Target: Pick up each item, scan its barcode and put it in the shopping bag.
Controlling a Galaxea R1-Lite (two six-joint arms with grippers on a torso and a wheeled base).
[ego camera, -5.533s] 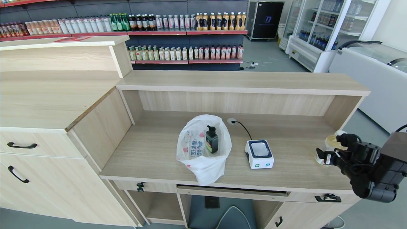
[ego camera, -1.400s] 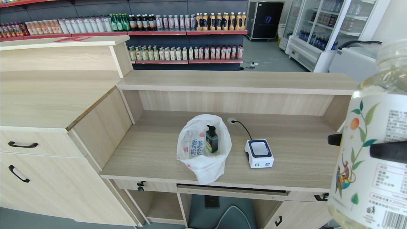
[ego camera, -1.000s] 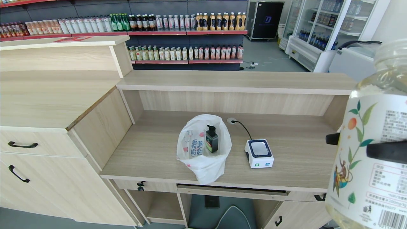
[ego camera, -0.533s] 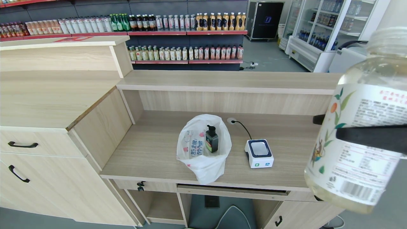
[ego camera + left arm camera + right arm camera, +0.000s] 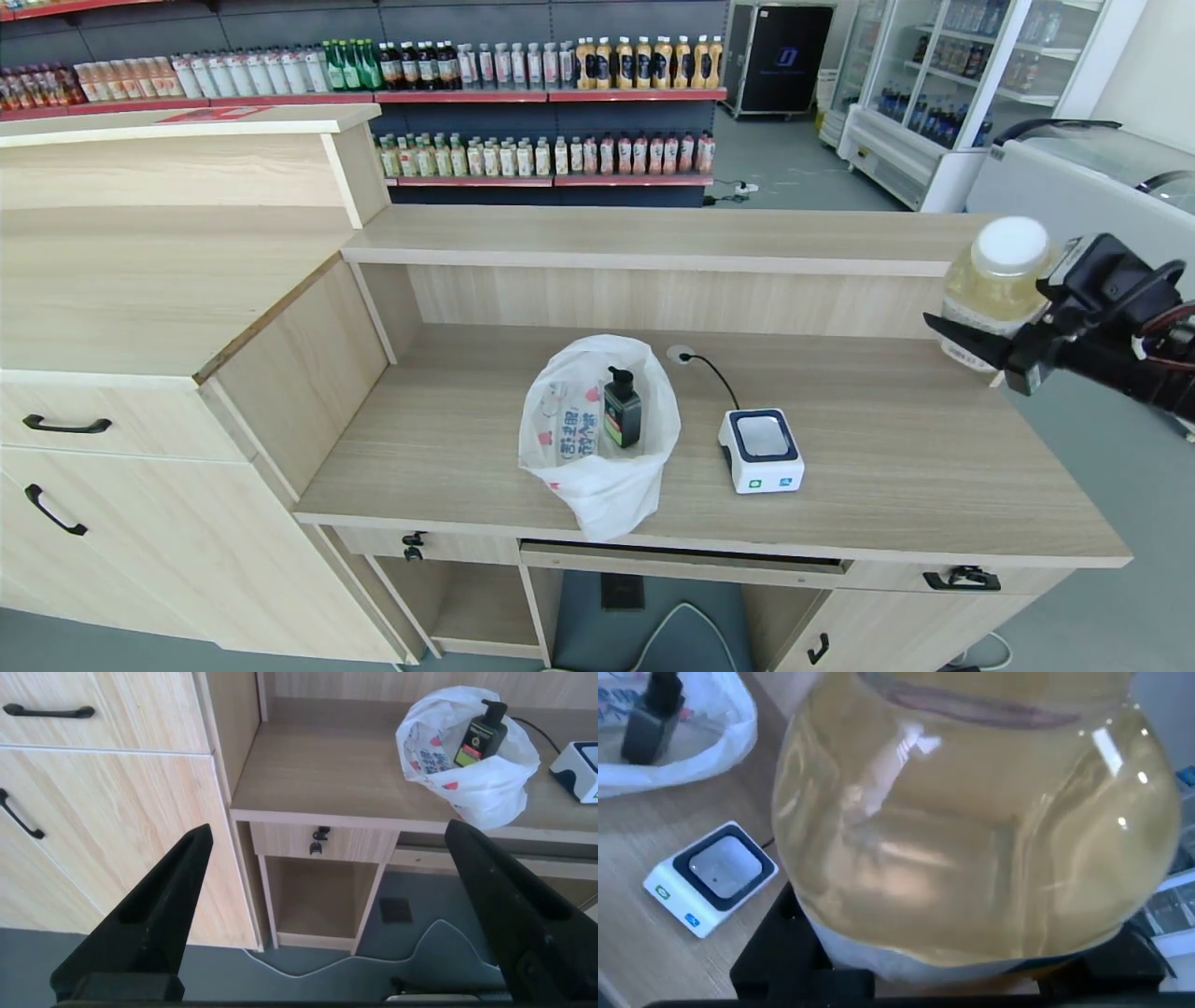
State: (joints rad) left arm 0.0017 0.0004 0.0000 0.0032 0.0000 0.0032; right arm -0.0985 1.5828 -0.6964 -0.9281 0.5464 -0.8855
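A bottle (image 5: 994, 280) of pale yellow drink with a white cap hangs upright above the counter's right end, and my right gripper (image 5: 980, 329) is shut on its lower body. The right wrist view looks along the bottle (image 5: 971, 812), with the white barcode scanner (image 5: 712, 875) below it. The scanner (image 5: 761, 451) sits mid-counter on a black cable. Left of it stands the open white shopping bag (image 5: 597, 439) holding a black pump bottle (image 5: 622, 409). My left gripper (image 5: 329, 831) is open and holds nothing, high in front of the counter, with the bag (image 5: 467, 751) farther off.
The wooden counter (image 5: 887, 504) has a raised back ledge and side walls. A taller cabinet (image 5: 140, 308) with drawers adjoins it on the left. Bare counter surface lies between the scanner and the right edge. Drink shelves and coolers stand behind.
The right gripper lifted the bottle off the counter's right edge and held it close to the head camera. It has now carried it away, over the counter's right end.
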